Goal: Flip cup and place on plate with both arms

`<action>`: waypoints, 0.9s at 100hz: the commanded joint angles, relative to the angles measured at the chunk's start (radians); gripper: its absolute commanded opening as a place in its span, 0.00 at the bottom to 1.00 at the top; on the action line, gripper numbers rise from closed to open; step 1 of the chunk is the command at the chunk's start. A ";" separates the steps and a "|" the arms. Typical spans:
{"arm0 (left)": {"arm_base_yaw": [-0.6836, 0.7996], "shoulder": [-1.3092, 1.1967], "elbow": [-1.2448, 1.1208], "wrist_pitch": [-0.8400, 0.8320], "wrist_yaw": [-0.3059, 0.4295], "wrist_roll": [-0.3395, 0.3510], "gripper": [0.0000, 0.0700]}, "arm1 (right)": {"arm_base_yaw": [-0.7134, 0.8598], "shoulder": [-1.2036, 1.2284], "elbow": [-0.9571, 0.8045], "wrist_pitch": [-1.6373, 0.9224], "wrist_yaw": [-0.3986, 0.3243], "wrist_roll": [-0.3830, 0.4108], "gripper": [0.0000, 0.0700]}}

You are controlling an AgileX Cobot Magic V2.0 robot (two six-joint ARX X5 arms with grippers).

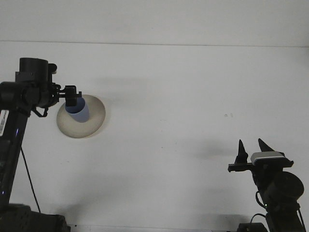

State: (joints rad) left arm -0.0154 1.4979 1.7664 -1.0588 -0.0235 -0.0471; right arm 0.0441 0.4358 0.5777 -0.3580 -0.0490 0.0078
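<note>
On the far left of the white surface, the blue cup stands on the beige plate with the left claw at its rim, grip state unclear, while the right claw waits released near right.

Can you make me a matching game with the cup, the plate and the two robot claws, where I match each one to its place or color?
Things:
1. cup
2. plate
3. left claw
4. right claw

Descriptions:
A. beige and round, on the table's left side
B. blue, standing on the plate
C. open, pointing up, low at the right
D. just above the cup's rim

Pairs: 1-B, 2-A, 3-D, 4-C
</note>
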 commanded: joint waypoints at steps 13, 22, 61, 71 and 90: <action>-0.028 -0.217 -0.293 0.173 0.001 -0.017 0.61 | 0.001 0.003 0.010 0.006 0.001 0.010 0.59; -0.031 -0.332 -0.435 0.268 0.001 -0.044 0.61 | 0.000 0.003 0.010 0.006 0.001 0.011 0.59; -0.031 -0.836 -0.963 0.644 0.001 -0.070 0.61 | 0.001 0.003 0.010 0.005 0.000 0.011 0.59; -0.031 -0.929 -1.023 0.673 0.001 -0.031 0.61 | 0.001 0.003 0.010 0.005 -0.002 0.011 0.59; -0.031 -1.036 -1.101 0.700 0.001 0.010 0.60 | 0.001 0.003 0.010 0.006 -0.003 0.011 0.59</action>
State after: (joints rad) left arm -0.0444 0.4625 0.6727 -0.3660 -0.0231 -0.0628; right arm 0.0441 0.4358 0.5777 -0.3588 -0.0498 0.0078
